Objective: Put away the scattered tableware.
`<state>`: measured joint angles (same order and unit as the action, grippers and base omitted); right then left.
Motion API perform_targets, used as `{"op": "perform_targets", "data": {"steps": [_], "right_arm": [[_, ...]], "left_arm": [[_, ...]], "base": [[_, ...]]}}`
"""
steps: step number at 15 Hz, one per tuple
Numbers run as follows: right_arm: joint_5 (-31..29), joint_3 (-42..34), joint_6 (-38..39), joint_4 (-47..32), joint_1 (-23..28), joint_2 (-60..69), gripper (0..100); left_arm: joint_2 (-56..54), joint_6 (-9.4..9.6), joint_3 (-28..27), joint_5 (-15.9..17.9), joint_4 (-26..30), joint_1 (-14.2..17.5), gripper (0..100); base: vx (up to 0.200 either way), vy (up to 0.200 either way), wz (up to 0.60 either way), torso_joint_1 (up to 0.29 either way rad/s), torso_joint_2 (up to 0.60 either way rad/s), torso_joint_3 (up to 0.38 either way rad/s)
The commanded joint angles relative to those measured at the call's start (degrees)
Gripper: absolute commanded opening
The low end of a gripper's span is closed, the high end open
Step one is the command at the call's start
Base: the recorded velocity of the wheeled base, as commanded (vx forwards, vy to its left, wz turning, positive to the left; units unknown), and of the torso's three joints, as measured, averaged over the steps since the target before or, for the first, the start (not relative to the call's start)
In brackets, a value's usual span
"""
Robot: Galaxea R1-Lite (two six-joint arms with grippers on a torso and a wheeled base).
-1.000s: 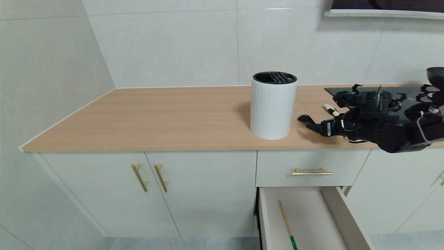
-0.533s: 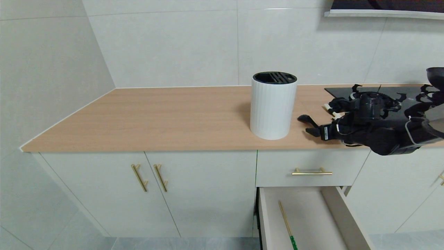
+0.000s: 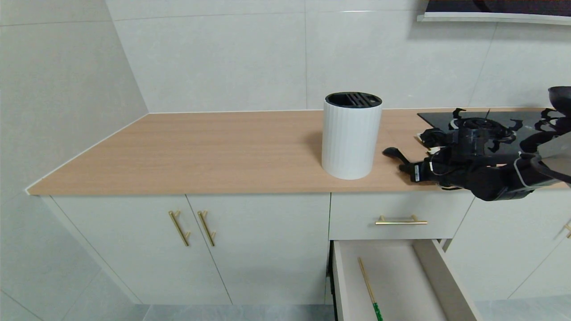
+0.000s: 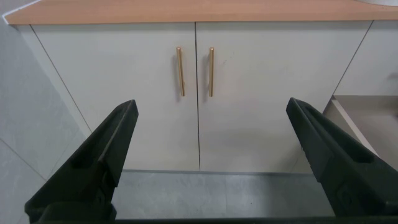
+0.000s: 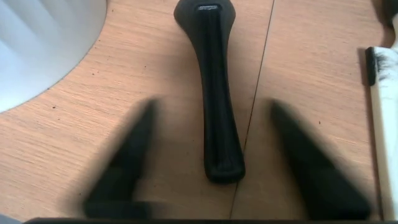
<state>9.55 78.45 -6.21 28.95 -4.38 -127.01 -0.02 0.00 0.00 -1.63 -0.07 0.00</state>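
Wooden countertop (image 3: 223, 151) carries a white utensil holder (image 3: 351, 138); at its 3 o'clock lies a black handle (image 5: 211, 74). Over the last second the right gripper (image 5: 212, 109) has drifted toward 4 o'clock, jaws spread astride that handle, clasping nothing yet: a pinch looks imminent. Left gripper (image 4: 210, 107) hangs spread too.

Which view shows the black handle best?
The right wrist view: the black handle lies close between the right gripper's fingers. The head view shows its end beside the white holder; the left wrist view faces cabinet doors.
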Motion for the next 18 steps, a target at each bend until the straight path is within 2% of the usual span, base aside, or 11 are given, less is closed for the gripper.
{"op": "perform_targets", "data": {"steps": [1,8,9,12,14,18], "right_arm": [[0.0,0.1,0.0,0.0,0.0,-0.2,0],[-0.3,-0.3,1.8,-1.5,-0.5,3.8,0],[-0.6,-0.6,5.2,-4.7,-0.7,6.4,0],[-3.7,-2.2,13.9,-20.6,-2.3,18.3,0],[-3.7,-8.0,16.3,-23.9,-2.4,26.0,0],[-3.8,-20.1,15.1,-26.8,-5.0,38.2,0]], "left_arm": [[0.0,0.00,0.0,0.0,0.0,0.0,100],[0.0,0.00,0.0,0.0,0.0,0.0,100],[0.0,0.00,0.0,0.1,0.0,0.0,100],[0.0,0.00,0.0,0.0,0.0,0.0,100],[0.0,0.00,0.0,0.0,0.0,0.0,100],[0.0,0.00,0.0,0.0,0.0,0.0,100]], "base": [[0.000,0.000,0.00,0.000,0.00,0.000],[0.000,0.000,0.00,0.000,0.00,0.000],[0.000,0.000,0.00,0.000,0.00,0.000],[0.000,0.000,0.00,0.000,0.00,0.000],[0.000,0.000,0.00,0.000,0.00,0.000],[0.000,0.000,0.00,0.000,0.00,0.000]]}}
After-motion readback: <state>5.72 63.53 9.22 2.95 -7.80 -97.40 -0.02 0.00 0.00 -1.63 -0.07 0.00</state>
